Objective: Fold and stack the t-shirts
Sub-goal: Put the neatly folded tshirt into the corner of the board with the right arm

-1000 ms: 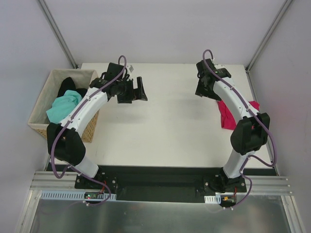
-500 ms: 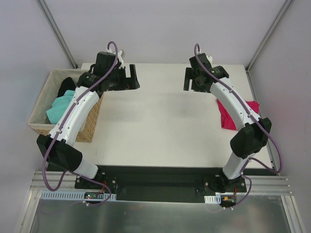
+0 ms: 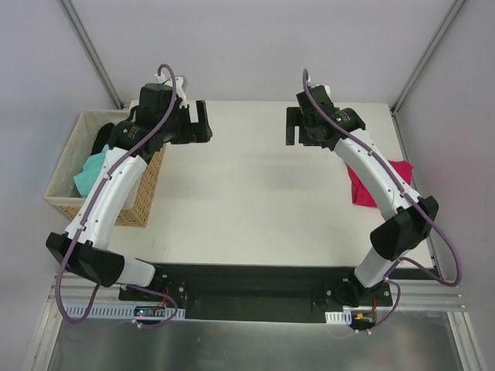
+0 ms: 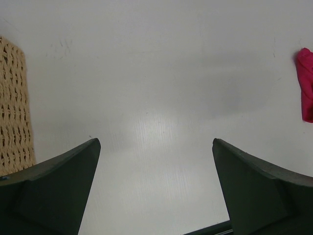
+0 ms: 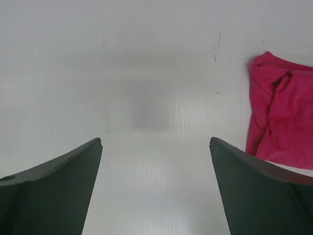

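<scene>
Three t-shirts are in view, and none looks folded or stacked. At far left the wicker basket [image 3: 138, 202] stands on the table's left edge, and it holds two of them. The mint-green t-shirt [image 3: 87, 176] is bunched at its near side and the black t-shirt [image 3: 100, 141] lies behind it, toward the far end. Both are heaped loosely, probably because the basket is only a supply bin.

The left arm reaches over the basket's far corner, and the left gripper [image 3: 199, 124] hangs above the far part of the table [image 3: 247, 209]. Its jaws are spread wide with nothing between them, and its wrist view shows mostly bare surface beneath. The middle of the table is bare, which would suit it as the folding area.

The right gripper [image 3: 292, 127] mirrors this on the far right side, with fingers released and empty. It faces inward toward its partner, well apart from it.

The crimson t-shirt [image 5: 281, 112] lies crumpled near the table's right edge, partly hidden under the right arm in the overhead view. It touches neither gripper. Being already out of the basket, it seems the likeliest one to spread flat first.
</scene>
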